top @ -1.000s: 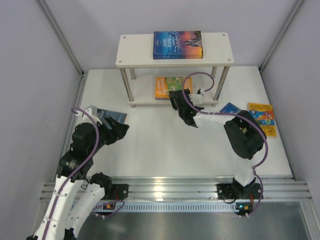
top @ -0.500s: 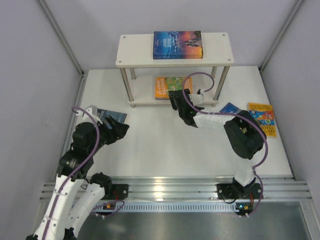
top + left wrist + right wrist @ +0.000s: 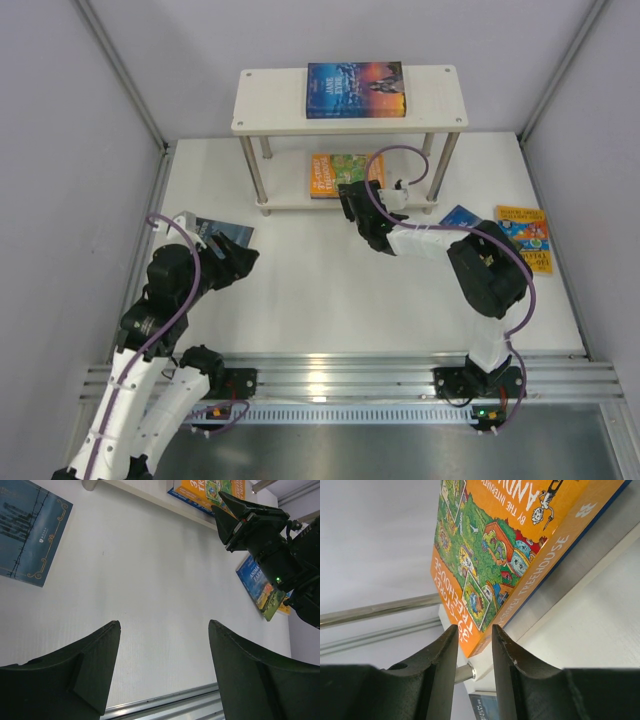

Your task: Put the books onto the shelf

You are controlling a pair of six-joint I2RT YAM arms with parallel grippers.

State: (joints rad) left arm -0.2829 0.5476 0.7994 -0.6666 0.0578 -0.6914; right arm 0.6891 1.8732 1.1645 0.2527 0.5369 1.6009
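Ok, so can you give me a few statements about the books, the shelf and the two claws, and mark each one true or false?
1. A blue-and-sunset book lies flat on the shelf's top board. True.
2. The left claw grips a book. False: it is open and empty above the table; a dark blue book lies near it.
3. The right claw has its fingers close to a corner of the orange book on the lower board. True.
4. Every book is on the shelf. False: the dark blue book, a bright blue book and a yellow book lie on the table.
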